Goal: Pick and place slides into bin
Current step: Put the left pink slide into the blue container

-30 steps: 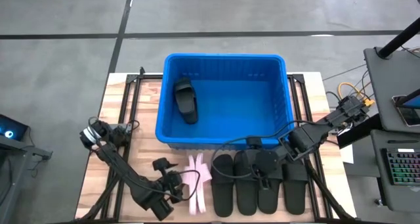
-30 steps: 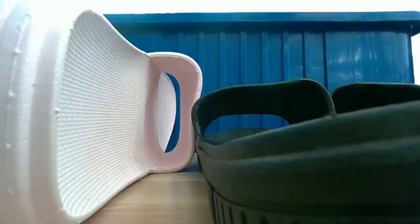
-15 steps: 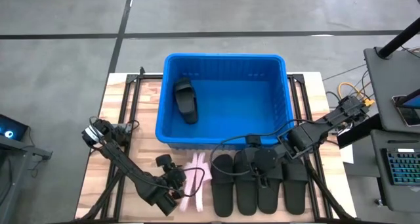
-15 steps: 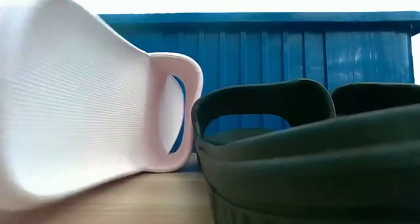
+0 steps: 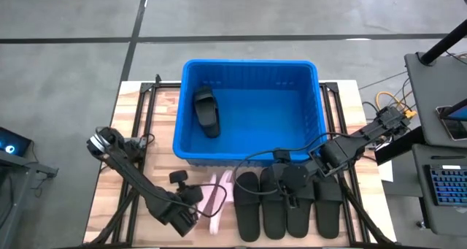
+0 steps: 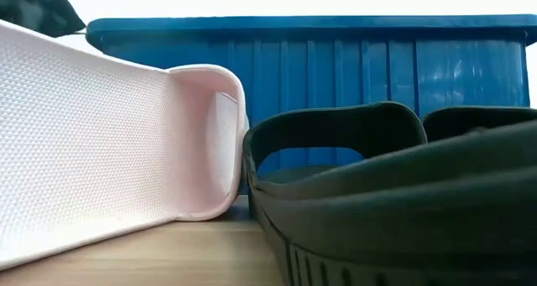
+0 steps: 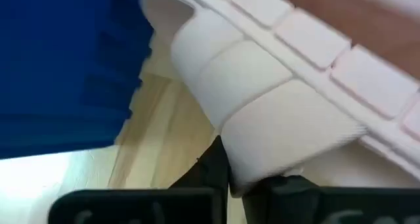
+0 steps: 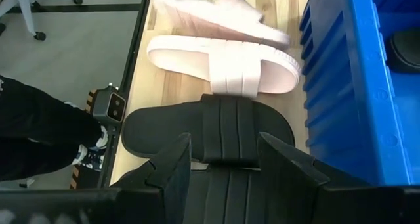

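Now the left hand (image 5: 198, 196), clamped on a pink slide (image 5: 217, 203), has tilted it up.

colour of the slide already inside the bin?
Black. The slide lies at the left end of the blue bin; the high view shows it best.

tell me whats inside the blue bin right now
One black slide lies inside the blue bin, near its left wall. The rest of the floor shows bare blue. The strip just inside the near wall is hidden from the high view.
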Robot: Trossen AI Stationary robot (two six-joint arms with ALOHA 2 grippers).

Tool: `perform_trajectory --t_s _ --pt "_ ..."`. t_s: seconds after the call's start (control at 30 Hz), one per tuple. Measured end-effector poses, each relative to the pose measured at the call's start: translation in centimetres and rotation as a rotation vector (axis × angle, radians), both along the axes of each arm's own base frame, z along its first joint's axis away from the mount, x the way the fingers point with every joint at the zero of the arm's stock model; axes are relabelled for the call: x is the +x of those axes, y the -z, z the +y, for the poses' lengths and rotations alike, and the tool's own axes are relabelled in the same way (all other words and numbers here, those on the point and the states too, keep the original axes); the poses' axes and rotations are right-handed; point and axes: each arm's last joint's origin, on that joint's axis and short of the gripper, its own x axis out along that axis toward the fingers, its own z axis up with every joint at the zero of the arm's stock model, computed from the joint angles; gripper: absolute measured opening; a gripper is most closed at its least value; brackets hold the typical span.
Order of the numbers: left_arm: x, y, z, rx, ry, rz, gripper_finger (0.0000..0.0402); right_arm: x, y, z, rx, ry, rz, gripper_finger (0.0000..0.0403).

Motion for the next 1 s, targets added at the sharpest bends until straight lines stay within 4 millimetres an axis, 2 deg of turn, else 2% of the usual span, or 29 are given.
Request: perform_trajectory --t_s 0.17,0.4,0.47,0.57,0.67,0.8,0.9,1.0 --pt "-0.9 -5.1 0.8 -0.114 0.059 -0.084 0.0001 0.0 0.0 0.0 0.000 0.000 0.000 0.0166" --pt "-3.4 -13.7 3.9 -0.265 0.043 -0.359 0.0001 0.0 0.0 0.0 0.001 0.000 0.000 0.0166" --pt "-4.0 -16.0 5.0 -0.253 0.004 -0.479 0.0000 0.0 0.0 0.0 0.001 0.000 0.000 0.0166" --pt "-4.3 -18.9 6.6 -0.118 -0.025 -0.651 0.0000 0.0 0.0 0.0 0.002 0.000 -0.001 0.0166" --pt "-3.5 -21.4 8.0 0.074 -0.014 -0.743 0.0000 0.1 0.0 -0.1 0.007 0.008 -0.001 0.0166" --pt "-0.9 -23.9 10.4 0.273 -0.025 -0.773 0.0000 0.0 -0.3 -0.4 0.036 0.046 -0.001 0.0166" --pt "1.0 -24.4 13.1 0.405 -0.070 -0.717 0.0000 0.0 -1.0 -0.8 0.067 0.096 -0.016 0.0165" --pt "2.6 -24.0 16.2 0.471 -0.170 -0.660 0.0000 -0.3 -2.4 -1.3 0.065 0.173 -0.081 0.0162"
